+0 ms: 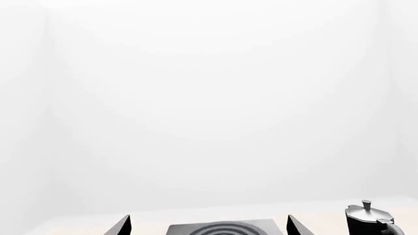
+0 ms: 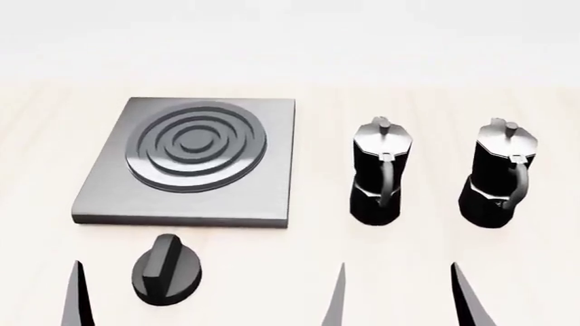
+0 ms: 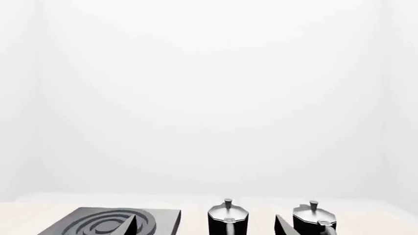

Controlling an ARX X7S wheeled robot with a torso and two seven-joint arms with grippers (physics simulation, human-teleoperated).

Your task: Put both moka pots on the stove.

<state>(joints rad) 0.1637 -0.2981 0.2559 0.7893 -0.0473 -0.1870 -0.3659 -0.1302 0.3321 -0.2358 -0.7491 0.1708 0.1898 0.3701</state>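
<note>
Nothing grasped: both glossy black faceted moka pots (image 2: pixel 382 178) (image 2: pixel 498 175) stand on the counter, right of the brushed-grey stove slab (image 2: pixel 192 161). Right fingers (image 2: pixel 337 299) look spread, left likely too. Next: grasp the nearer pot.

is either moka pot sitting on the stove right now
No. In the head view both moka pots stand upright on the table to the right of the stove, whose ringed burner has nothing on it.

Only the finger tips of the left gripper (image 2: pixel 208 299) and right gripper (image 2: pixel 466 299) show; the rest is cut off.
</note>
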